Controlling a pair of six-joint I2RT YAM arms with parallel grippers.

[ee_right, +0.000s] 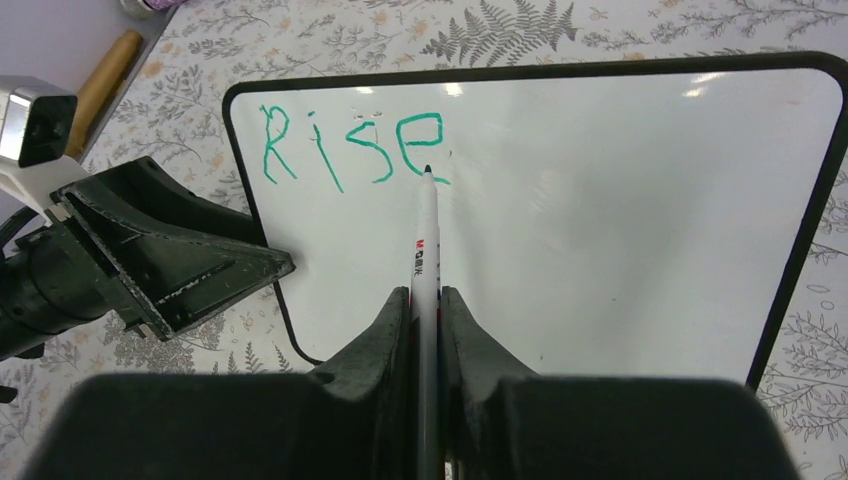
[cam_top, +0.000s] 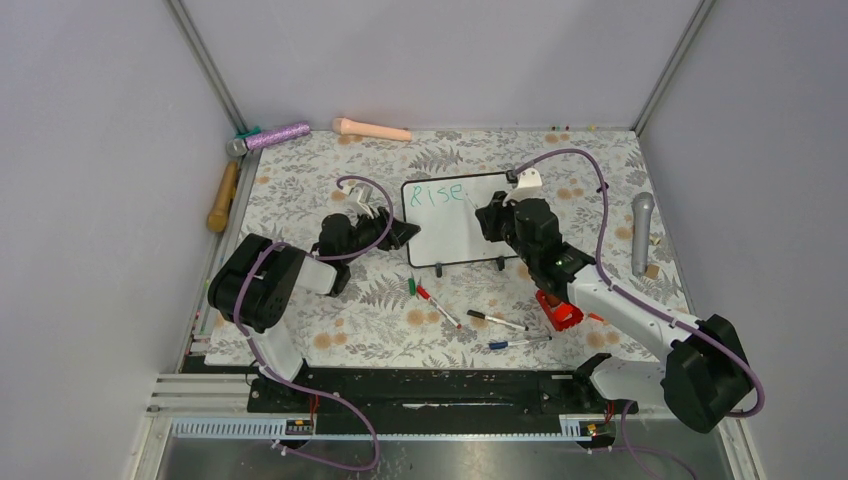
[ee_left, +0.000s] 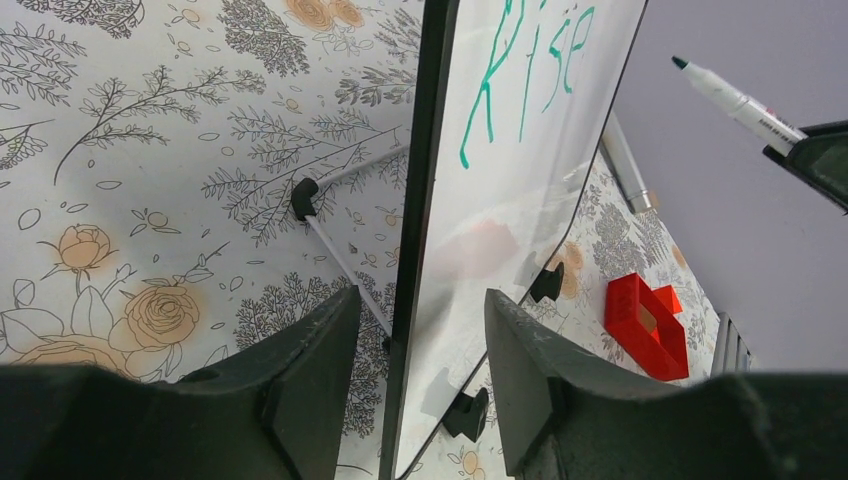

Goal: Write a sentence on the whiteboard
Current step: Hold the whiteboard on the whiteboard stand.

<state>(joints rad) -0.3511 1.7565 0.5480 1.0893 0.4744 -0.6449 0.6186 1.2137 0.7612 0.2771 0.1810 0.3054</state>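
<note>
The right gripper [ee_right: 425, 305] is pressed together on a white marker [ee_right: 427, 235], pinching its barrel so that the green tip points to 12 o'clock at the whiteboard [ee_right: 610, 260]. In the right wrist view that tip lies at the tail of the "e" in the sentence [ee_right: 350, 145]. Only the green word "Rise" is written, near the board's 10 o'clock corner. The left wrist view looks almost along the board and adds what the other cannot: the tip stands just off the glossy face. The left gripper [ee_left: 420, 330] is spread. Its fingers [ee_left: 310, 370] straddle the board's black-framed edge, one behind and one in front, with a sliver of gap on each side. Past them the same view shows a black foot [ee_left: 547, 283] and a red block [ee_left: 645, 325] at 4 o'clock. Only the top view gives the whole layout. The board stands on its feet mid-tabletop [cam_top: 600, 170], with the left gripper at its 9 o'clock and the right gripper at its 3 o'clock. Loose markers [cam_top: 497, 320] lie at 6 o'clock, and a grey microphone [cam_top: 642, 228] lies farther out at 3 o'clock.
</note>
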